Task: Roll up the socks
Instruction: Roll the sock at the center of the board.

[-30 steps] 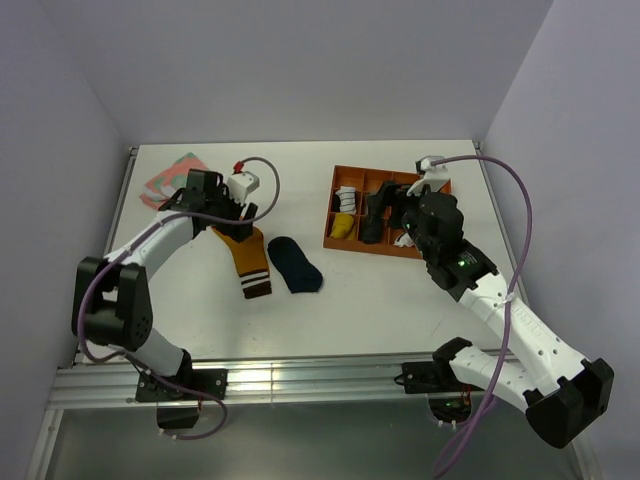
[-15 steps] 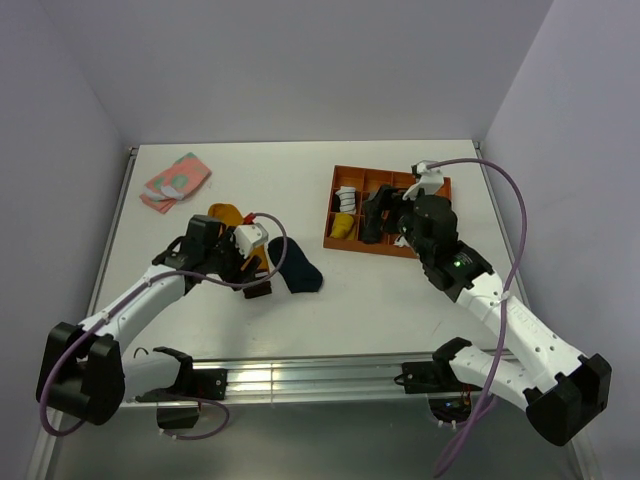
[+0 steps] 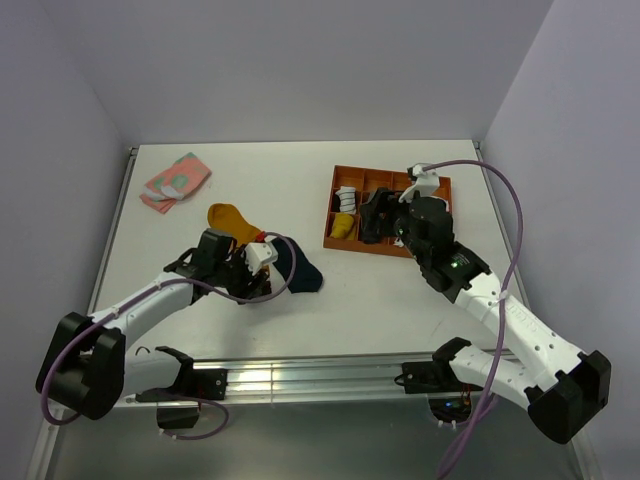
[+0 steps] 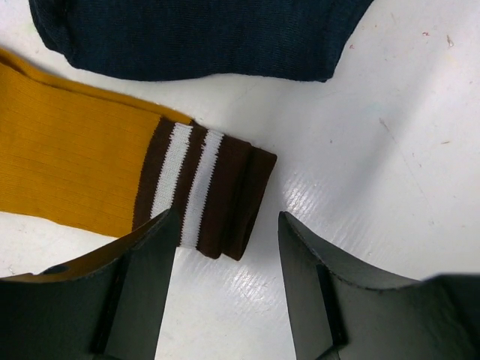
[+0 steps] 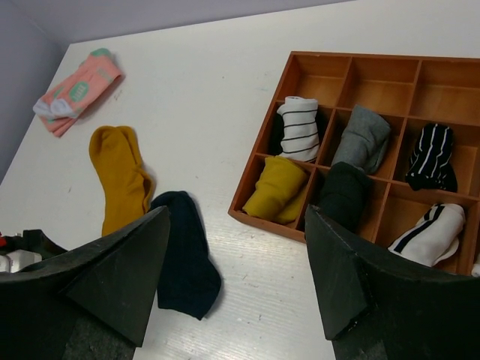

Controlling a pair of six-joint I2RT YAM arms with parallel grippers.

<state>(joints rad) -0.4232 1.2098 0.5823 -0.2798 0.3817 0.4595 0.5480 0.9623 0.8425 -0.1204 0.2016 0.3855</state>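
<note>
the left gripper [image 4: 227, 226] hangs low over the white table [image 3: 300, 175] with its jaws apart and nothing between them but air. they straddle the striped cuff [image 4: 204, 196] of the mustard sock [image 4: 75, 161]. that sock lies flat left of centre, toe toward the far side and cuff toward the near edge. the navy sock [image 4: 202, 34] lies just beside it, close enough that the two may touch along one edge. the right gripper [image 5: 236, 225] is also spread wide and empty, held up over the orange compartment tray [image 5: 261, 142] of already rolled socks (well away from the work).

judging from this, the step in hand is taking the cuff to begin a roll, and several things could spoil it. the socks lie side by side, not stacked, so a roll begun now would likely take up the mustard one alone. the left-hand finger sits over the stripes while the other is past the cuff's end on bare table, so closing could just push the cuff along the glossy surface and bunch it. a pinch might also catch only the top layer, leaving the cuff to open and the roll to go slack or crooked. a drift toward the navy sock could drag its edge in unevenly.
</note>
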